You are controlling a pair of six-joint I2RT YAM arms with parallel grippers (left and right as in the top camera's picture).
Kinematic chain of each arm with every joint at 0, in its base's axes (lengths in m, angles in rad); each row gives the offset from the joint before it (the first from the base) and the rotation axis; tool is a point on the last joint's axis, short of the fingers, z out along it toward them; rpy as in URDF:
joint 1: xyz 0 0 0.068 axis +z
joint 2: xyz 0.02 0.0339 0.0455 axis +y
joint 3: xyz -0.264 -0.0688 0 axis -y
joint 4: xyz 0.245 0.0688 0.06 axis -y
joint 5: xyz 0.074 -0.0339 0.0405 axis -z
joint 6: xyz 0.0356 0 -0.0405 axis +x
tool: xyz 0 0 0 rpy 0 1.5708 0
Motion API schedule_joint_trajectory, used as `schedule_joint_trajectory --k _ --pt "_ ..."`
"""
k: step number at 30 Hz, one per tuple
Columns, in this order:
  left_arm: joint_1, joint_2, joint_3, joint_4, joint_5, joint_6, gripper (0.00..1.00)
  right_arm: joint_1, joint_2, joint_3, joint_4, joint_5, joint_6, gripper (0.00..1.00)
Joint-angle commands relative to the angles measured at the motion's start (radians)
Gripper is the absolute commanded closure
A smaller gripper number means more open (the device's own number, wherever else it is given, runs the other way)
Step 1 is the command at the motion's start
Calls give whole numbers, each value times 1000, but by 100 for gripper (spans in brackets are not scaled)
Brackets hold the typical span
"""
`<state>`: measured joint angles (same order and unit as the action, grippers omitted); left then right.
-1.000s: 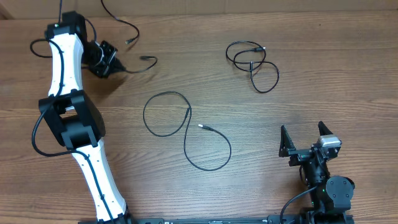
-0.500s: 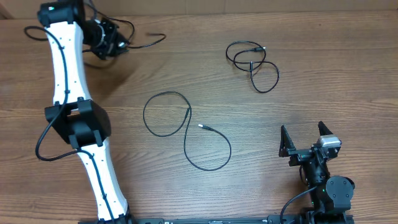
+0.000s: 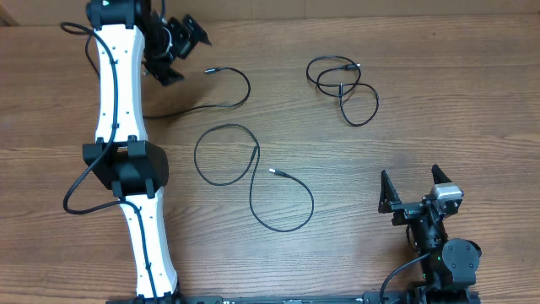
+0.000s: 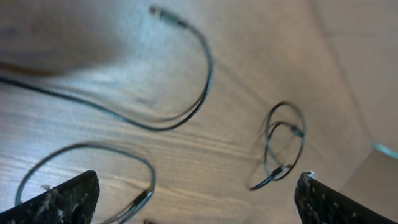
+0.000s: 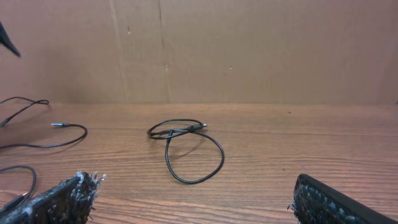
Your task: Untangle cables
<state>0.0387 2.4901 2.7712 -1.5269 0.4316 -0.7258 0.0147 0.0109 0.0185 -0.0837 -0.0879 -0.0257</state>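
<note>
Three thin black cables lie apart on the wooden table. One cable (image 3: pixel 240 91) curves from its plug at the back left; it also shows in the left wrist view (image 4: pixel 205 81). A second cable (image 3: pixel 226 154) loops in the middle and trails to the right. A third cable (image 3: pixel 342 84) is coiled in overlapping loops at the back right, seen ahead in the right wrist view (image 5: pixel 186 152). My left gripper (image 3: pixel 181 52) hangs open above the back left with nothing between its fingers (image 4: pixel 62 199). My right gripper (image 3: pixel 411 181) stands open and empty at the front right.
A cardboard wall (image 5: pixel 249 50) closes off the table's far edge. The white left arm (image 3: pixel 118 110) stretches along the left side from the front edge to the back. The right arm's base (image 3: pixel 447 253) sits at the front right.
The left gripper has swung right along the back edge and opened, letting go of the back-left cable. That cable now lies stretched out to the right. The right arm is still.
</note>
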Motion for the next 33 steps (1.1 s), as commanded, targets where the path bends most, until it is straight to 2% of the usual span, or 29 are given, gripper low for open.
schedule_joint_trajectory --k 1,6,10,14,15,16,18,25,28,33 --pt "-21 -35 134 -4 -95 23 0 -2 -8 -10 5 8 -6 0" --pt "-33 -65 258 -35 -233 25 0 -2 -8 -10 5 9 -6 0" --pt "-31 -67 281 -93 -299 78 0 -2 -8 -10 5 9 -6 0" --pt "-31 -66 260 -163 -489 208 0 -2 -8 -10 5 9 -6 0" --pt "-31 -66 245 -163 -519 327 0 -2 -8 -10 5 9 -6 0" --pt "-31 -66 234 -163 -519 391 0 -2 -8 -10 5 9 -6 0" --pt "-31 -66 216 -163 -518 443 0 -2 -8 -10 5 9 -6 0" --pt "-31 -64 207 -138 -519 441 0 -2 -8 -10 5 9 -6 0" --pt "-24 -61 206 -131 -565 414 0 -2 -8 -10 5 9 -6 0" --pt "51 -56 177 -61 -600 388 0 -2 -8 -10 5 9 -6 0"
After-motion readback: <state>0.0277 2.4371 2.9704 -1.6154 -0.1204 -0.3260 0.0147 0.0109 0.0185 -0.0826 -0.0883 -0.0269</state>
